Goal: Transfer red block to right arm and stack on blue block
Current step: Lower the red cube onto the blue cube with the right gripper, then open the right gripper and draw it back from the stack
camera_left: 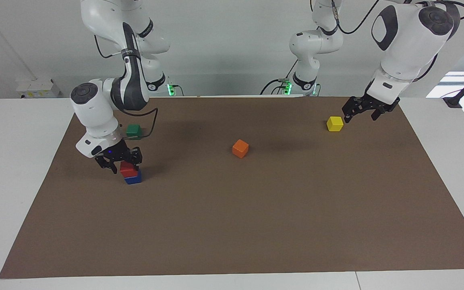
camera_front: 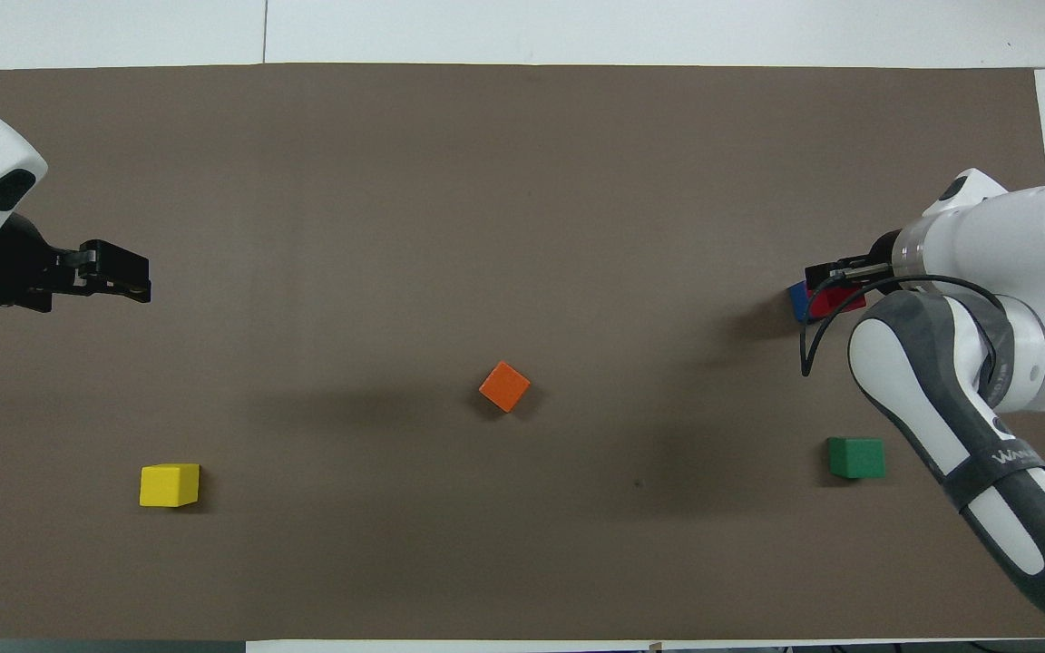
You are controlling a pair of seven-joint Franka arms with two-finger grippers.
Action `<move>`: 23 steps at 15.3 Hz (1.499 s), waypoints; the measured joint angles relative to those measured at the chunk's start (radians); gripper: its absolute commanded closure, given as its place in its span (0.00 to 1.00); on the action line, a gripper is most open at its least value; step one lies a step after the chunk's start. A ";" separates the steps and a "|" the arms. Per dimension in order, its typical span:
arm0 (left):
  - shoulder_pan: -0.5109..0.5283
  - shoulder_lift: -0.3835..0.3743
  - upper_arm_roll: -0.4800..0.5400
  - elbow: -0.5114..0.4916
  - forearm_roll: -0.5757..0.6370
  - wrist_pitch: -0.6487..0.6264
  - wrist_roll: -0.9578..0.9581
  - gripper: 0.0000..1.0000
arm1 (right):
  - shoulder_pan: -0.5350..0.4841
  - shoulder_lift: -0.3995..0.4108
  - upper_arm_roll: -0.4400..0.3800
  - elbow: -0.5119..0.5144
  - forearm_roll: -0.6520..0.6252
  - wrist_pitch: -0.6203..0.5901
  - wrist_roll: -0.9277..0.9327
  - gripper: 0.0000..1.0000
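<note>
The red block point(camera_left: 129, 169) rests on the blue block point(camera_left: 133, 179) toward the right arm's end of the mat, sitting slightly askew on it. My right gripper point(camera_left: 126, 164) is low over the stack with a finger on each side of the red block, and a small gap shows beside one finger, so it is open. In the overhead view the right gripper point(camera_front: 835, 277) covers part of the red block point(camera_front: 840, 303), and an edge of the blue block point(camera_front: 797, 302) shows. My left gripper point(camera_left: 361, 117) is open and empty, raised beside the yellow cube, and it also shows in the overhead view point(camera_front: 128, 277).
An orange cube point(camera_left: 240, 148) lies mid-mat. A green cube point(camera_left: 134, 130) sits nearer to the robots than the stack, close to the right arm's cable. A yellow cube point(camera_left: 334, 123) lies toward the left arm's end. The brown mat point(camera_left: 256, 225) covers the table.
</note>
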 measured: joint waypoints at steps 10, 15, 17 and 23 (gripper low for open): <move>0.000 0.000 0.000 0.000 0.000 0.000 0.000 0.00 | 0.005 -0.111 0.013 0.189 0.011 -0.353 0.101 0.18; 0.000 0.000 0.000 0.000 0.000 0.000 0.000 0.00 | 0.001 -0.230 0.010 0.223 0.007 -0.588 0.101 0.17; 0.000 0.000 0.000 0.000 0.000 0.000 0.000 0.00 | 0.000 -0.248 0.004 0.277 -0.017 -0.698 0.100 0.17; 0.000 0.000 0.000 0.000 0.000 0.000 0.000 0.00 | -0.020 -0.245 -0.004 0.364 -0.074 -0.736 0.071 0.19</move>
